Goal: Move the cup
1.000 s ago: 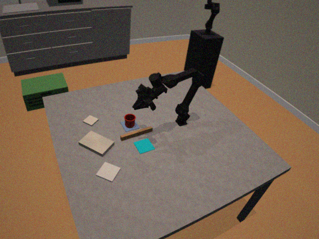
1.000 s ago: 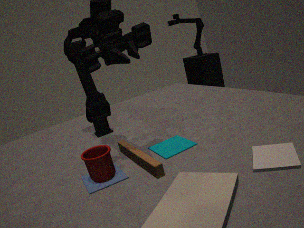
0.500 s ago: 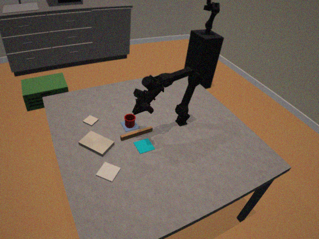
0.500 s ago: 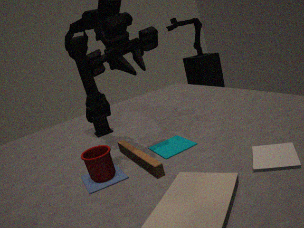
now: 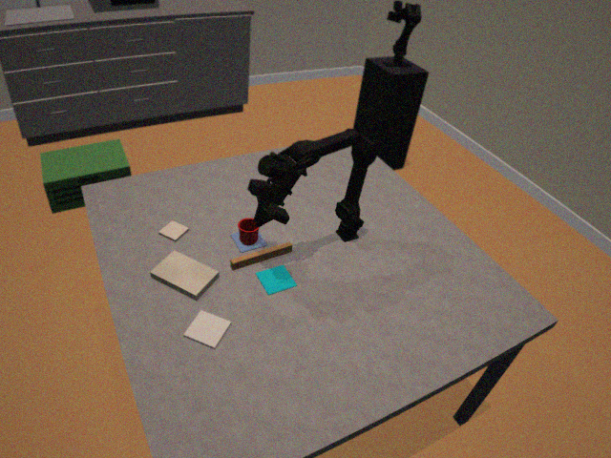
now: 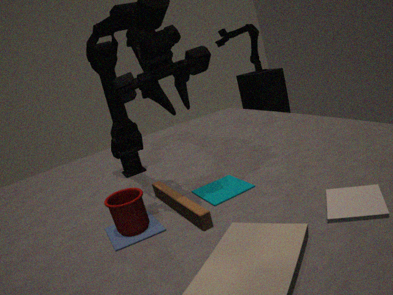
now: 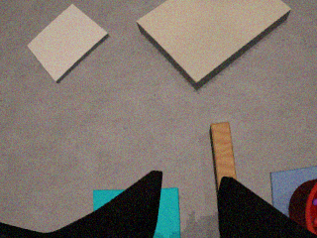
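Exterior view, item 1: red flared-rim cup, upright on the blue square pad. The wrist view cuts it at the frame edge, with 1 purple spot inside that we take for a marble.

Item 2: black parallel-jaw gripper, 2 tapered fingers partly spread, nothing between them, raised well above the table.

Item 3: cyan square pad, bearing no cup; we judge it the destination.

Item 4: wooden bar, lying between the 2 pads.

Handling notes: we judge the cup light and stiff-walled, perhaps smooth enough to slip, its loose contents apt to roll if tipped. We would open the fingers wider and grip opposite sides of the wall, below the flared rim, keeping it level. We would then lift it clear of the bar. Carrying and release both remain to be done.

The end effector has apparently come down lower.
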Controlling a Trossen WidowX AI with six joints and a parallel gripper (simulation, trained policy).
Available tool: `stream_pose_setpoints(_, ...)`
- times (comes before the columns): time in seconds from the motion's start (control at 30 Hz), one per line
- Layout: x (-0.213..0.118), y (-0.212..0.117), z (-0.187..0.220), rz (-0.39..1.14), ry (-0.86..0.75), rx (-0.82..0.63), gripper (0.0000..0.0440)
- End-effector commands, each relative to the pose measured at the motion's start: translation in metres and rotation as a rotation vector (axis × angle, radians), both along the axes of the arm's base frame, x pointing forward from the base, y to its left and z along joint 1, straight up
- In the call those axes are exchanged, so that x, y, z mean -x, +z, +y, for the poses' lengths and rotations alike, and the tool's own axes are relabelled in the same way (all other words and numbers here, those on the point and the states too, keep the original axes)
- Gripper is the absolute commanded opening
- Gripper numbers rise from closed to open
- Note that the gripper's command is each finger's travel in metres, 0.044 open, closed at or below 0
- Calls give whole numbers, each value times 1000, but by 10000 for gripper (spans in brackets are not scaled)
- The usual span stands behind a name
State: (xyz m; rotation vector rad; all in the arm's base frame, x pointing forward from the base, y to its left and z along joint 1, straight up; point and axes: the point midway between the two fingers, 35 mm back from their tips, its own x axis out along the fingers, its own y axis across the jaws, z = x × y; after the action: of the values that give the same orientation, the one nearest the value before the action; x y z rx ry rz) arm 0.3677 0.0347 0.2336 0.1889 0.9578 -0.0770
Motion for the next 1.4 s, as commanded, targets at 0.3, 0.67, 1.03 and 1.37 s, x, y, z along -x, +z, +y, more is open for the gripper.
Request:
stream_pose_setpoints(0.3,2,-18,-12,184,13,57,121)
stream_pose_setpoints(0.67,7,-37,-31,348,47,108,110)
stream_pose_setpoints(1.03,14,-60,-55,490,88,149,116)
stream_pose_setpoints(1.37,17,-86,-78,564,122,174,130)
